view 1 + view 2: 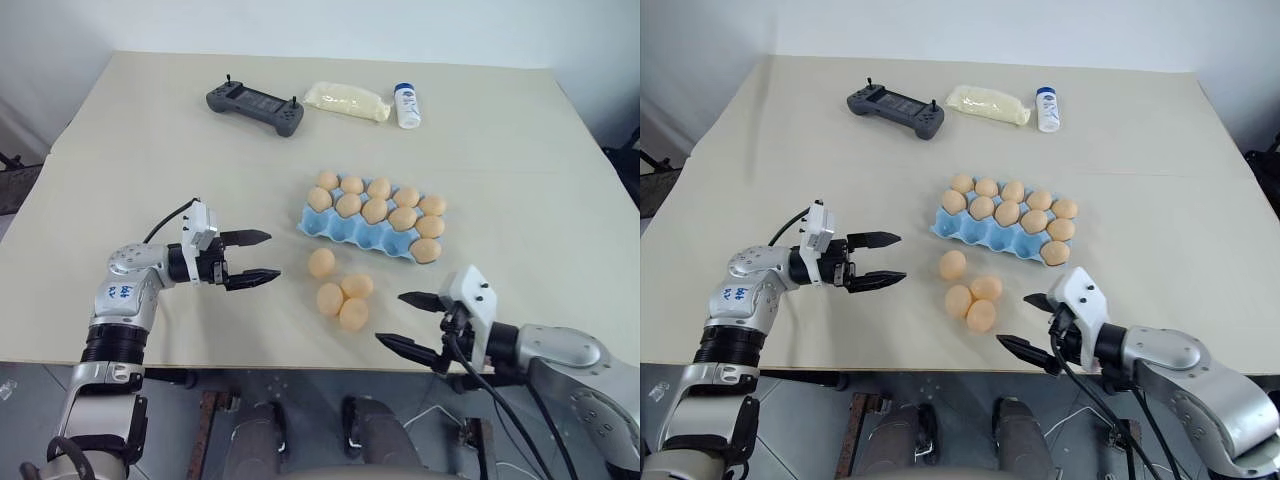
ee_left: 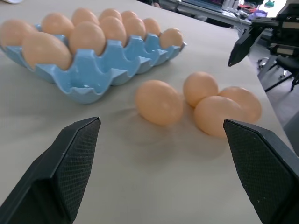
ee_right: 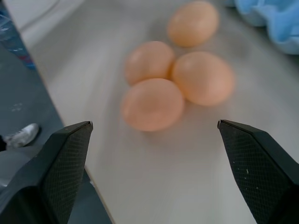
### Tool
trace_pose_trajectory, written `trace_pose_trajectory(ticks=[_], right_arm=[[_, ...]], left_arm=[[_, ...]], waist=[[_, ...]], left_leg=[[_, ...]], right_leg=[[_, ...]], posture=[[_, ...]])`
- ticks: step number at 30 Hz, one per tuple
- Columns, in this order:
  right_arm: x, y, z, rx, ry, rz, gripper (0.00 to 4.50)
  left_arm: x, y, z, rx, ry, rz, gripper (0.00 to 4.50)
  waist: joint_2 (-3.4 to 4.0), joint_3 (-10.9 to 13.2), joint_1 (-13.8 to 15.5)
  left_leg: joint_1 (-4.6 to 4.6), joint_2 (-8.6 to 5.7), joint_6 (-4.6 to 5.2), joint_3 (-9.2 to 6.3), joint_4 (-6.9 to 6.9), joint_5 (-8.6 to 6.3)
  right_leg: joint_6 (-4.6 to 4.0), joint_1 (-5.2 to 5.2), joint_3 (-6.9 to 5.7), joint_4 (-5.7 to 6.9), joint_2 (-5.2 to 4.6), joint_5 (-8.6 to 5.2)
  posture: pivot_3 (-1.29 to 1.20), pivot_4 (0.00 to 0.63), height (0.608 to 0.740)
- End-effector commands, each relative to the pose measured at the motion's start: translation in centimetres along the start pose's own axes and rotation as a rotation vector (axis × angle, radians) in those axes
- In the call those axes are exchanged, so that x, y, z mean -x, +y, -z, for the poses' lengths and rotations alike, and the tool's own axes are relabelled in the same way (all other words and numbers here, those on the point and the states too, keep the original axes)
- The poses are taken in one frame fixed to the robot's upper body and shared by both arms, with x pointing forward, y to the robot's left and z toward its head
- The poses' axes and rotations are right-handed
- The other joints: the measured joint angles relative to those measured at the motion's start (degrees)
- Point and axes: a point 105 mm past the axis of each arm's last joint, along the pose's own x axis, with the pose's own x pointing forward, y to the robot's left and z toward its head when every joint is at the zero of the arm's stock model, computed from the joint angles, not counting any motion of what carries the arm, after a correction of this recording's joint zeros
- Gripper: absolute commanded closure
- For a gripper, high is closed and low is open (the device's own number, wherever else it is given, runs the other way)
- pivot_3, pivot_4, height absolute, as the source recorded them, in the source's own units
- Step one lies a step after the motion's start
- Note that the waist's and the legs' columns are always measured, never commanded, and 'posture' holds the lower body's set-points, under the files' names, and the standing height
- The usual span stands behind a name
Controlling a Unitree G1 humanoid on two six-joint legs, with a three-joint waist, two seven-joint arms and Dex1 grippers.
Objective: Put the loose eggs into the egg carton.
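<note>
Four loose eggs (image 1: 340, 292) lie near the worktop's front edge between both wide-open, empty jaws, the right gripper (image 1: 408, 321) slightly nearer than the left gripper (image 1: 256, 257).

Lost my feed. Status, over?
Left gripper and right gripper open, empty. Four loose eggs on table beside egg carton, front cups free. Nothing in the way.

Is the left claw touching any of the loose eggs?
Apart. In the left eye view, bare table lies between the open left claw and the nearest of the loose eggs.
</note>
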Motion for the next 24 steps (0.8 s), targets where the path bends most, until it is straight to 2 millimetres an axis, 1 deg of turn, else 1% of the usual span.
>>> trace_pose_trajectory(ticks=[1, 5, 8, 10, 12, 14, 16, 24], right_arm=[[-0.6, 0.5, -0.3, 0.015, -0.029, -0.039, 0.02], [-1.9, 0.7, 0.0, 0.012, -0.027, -0.057, 0.02], [-3.1, 0.3, -0.2, 0.019, -0.032, -0.055, 0.02], [-3.7, 0.1, -0.4, 0.029, -0.035, -0.052, 0.02], [-3.9, 0.0, -0.5, 0.037, -0.034, -0.053, 0.02], [-4.1, -0.1, -0.6, 0.044, -0.033, -0.055, 0.02], [-4.2, -0.2, -0.6, 0.048, -0.033, -0.054, 0.02], [-4.4, -0.4, -0.7, 0.052, -0.032, -0.057, 0.02]], left_arm=[[0.4, -0.5, -1.2, -0.036, -0.015, 0.012, 0.00], [0.7, -0.7, -1.1, -0.031, -0.011, 0.018, 0.00], [0.7, -1.1, -1.0, -0.035, -0.019, 0.043, 0.00], [0.7, -1.6, -0.7, -0.039, -0.014, 0.068, 0.00], [0.7, -2.0, -0.4, -0.044, -0.020, 0.088, 0.00], [0.8, -2.7, 0.8, -0.039, 0.025, 0.130, 0.00], [1.0, -3.1, 1.5, -0.050, 0.046, 0.156, 0.00], [1.1, -2.7, 2.2, -0.130, 0.042, 0.154, 0.00]], waist=[[0.00, 0.00, 0.00], [-0.01, -0.01, -0.15], [-0.01, -0.01, -0.15], [-0.01, -0.01, -0.09], [-0.01, -0.01, -0.08], [-0.01, -0.01, -0.04], [-0.01, -0.01, -0.07], [0.00, -0.01, -0.15]], left_leg=[[0.00, 0.00, 0.00, 0.00, 0.00, 0.00], [0.03, -0.01, 0.00, 0.00, 0.01, 0.00], [0.04, 0.02, 0.00, 0.01, 0.02, 0.00], [0.03, 0.03, -0.02, 0.01, 0.03, 0.01], [0.03, 0.03, -0.02, 0.01, 0.02, 0.01], [0.02, 0.03, -0.04, 0.01, 0.00, 0.00], [0.01, 0.02, -0.04, 0.04, 0.00, -0.02], [0.03, 0.04, -0.05, 0.02, 0.01, -0.03]], right_leg=[[0.00, 0.00, 0.00, 0.00, -0.01, 0.00], [0.00, 0.03, 0.00, 0.01, -0.02, 0.00], [0.01, 0.00, 0.02, 0.09, 0.00, 0.00], [0.00, -0.04, 0.01, 0.14, -0.01, 0.00], [-0.01, -0.04, 0.00, 0.13, -0.01, 0.00], [-0.02, -0.05, 0.01, 0.11, -0.02, -0.01], [-0.02, -0.04, 0.02, 0.07, -0.05, -0.01], [-0.04, -0.04, 0.02, 0.11, -0.06, -0.02]], posture=[[0.00, 0.150, 0.740], [0.00, 0.150, 0.740], [0.00, 0.150, 0.740], [0.00, 0.150, 0.740], [0.00, 0.150, 0.740], [0.00, 0.150, 0.740], [0.00, 0.150, 0.740], [0.00, 0.150, 0.740]])
